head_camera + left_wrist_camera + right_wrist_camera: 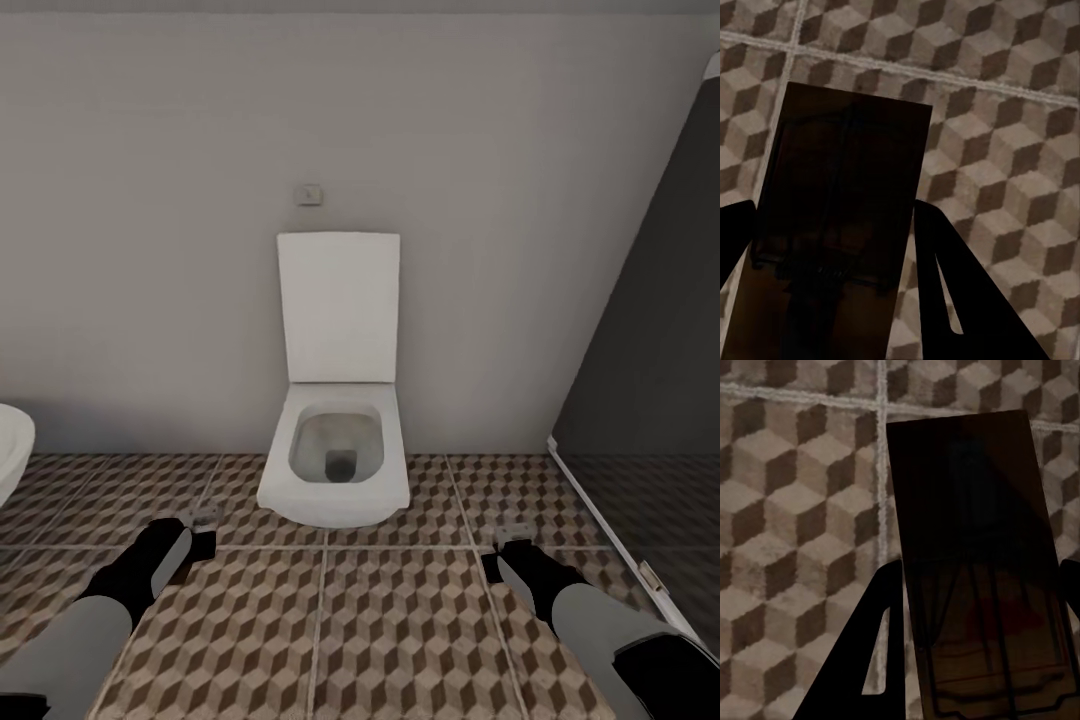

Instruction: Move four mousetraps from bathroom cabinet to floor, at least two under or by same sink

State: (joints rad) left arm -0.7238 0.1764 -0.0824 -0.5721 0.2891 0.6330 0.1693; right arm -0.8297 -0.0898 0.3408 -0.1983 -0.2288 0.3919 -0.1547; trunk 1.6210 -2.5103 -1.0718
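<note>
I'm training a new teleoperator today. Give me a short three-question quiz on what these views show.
1. True or false: the left hand holds a mousetrap.
2. What is between the right hand's fingers? A) a mousetrap B) a towel C) nothing
3. Fill in: in the head view, the white fixture against the wall between the arms is a ____, its lid raised.

Key:
1. True: a dark flat piece sits between the fingers, above the bathroom floor.
2. A: a mousetrap.
3. Toilet.
</note>
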